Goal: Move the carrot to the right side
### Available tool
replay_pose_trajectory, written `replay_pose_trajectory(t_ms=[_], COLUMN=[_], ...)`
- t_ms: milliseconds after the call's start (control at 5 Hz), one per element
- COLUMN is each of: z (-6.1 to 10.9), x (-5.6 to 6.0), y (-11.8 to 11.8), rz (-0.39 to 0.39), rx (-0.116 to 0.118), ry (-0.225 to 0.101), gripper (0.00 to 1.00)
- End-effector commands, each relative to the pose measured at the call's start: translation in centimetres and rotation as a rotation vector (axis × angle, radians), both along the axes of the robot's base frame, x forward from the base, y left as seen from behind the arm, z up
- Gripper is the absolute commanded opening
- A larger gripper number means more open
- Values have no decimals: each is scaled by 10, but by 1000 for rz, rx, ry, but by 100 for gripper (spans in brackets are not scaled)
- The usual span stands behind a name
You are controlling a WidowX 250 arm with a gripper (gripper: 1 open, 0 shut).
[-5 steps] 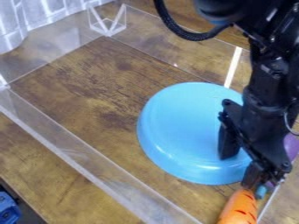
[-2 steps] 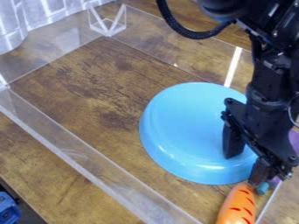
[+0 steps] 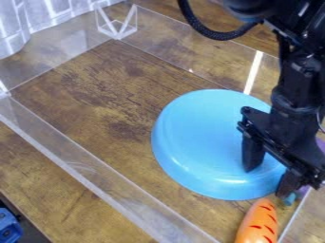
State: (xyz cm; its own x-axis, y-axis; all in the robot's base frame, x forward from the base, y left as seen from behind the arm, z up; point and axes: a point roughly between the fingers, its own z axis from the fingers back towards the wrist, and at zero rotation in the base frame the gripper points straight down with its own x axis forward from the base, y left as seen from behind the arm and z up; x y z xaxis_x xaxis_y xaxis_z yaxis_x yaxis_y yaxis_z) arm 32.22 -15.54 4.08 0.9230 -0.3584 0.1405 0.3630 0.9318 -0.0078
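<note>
The small orange carrot lies on the wooden table at the bottom right, just past the front edge of the blue plate. My gripper hangs black over the plate's right front rim, directly above and behind the carrot's narrow end. Its fingers stand apart and hold nothing. The carrot's thick end is cut off by the lower frame edge.
Clear acrylic walls fence the wooden table on the left and front. A small clear container stands at the back. A bit of purple eggplant shows at the right edge behind the arm.
The gripper has lifted slightly and shifted a little right, away from the carrot. The carrot has stayed on the table at the bottom right.
</note>
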Motion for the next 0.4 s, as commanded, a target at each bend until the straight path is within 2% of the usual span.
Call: replay_pose_trajectory(t_ms=[0, 200], z=[1, -6], x=[-4, -2], y=[23, 29], rz=[-7, -12], rx=[-12, -14], ry=[-23, -19], gripper=[0, 100])
